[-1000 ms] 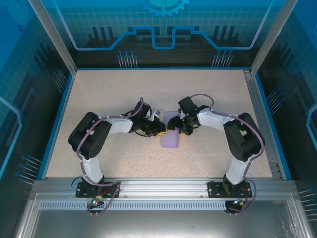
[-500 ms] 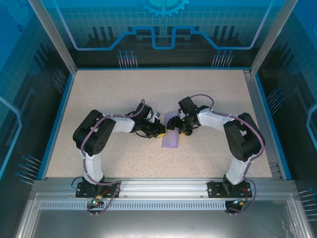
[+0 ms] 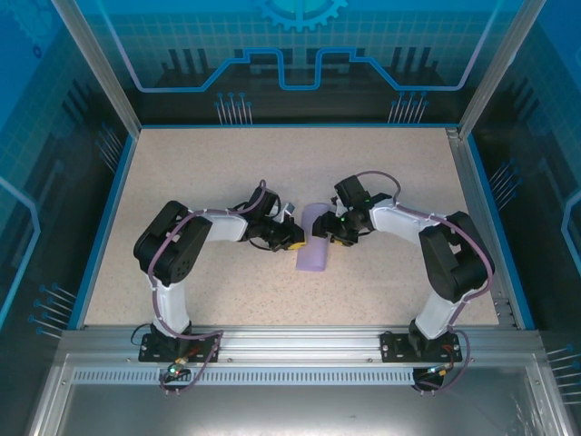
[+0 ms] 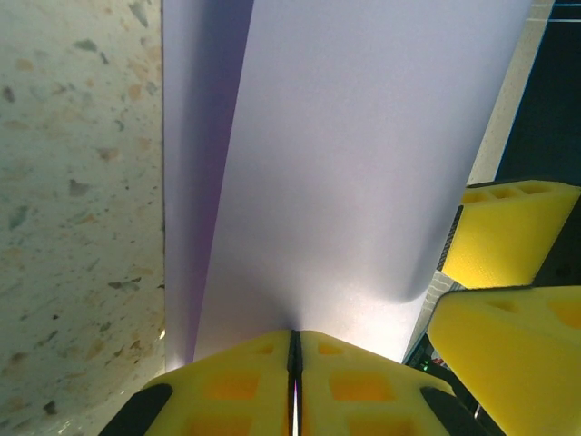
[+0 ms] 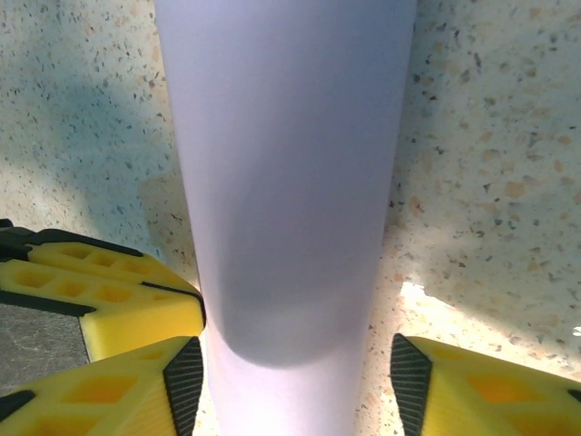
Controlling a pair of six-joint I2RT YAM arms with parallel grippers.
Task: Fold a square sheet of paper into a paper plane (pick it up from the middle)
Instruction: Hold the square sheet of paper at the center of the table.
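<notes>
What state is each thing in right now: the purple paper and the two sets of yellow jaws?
square sheet of paper: bent over in a loose curve, not creased flat.
left gripper: jaws shut on the paper's edge.
right gripper: jaws open, one on each side of the paper.

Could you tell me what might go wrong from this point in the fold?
1. The sheet of paper is only curled over, not creased; if the open right gripper straddling it closes unevenly, the crease may land crooked.
2. The left gripper is shut on just the paper's edge; any pull from the right could slip or tear it.
</notes>
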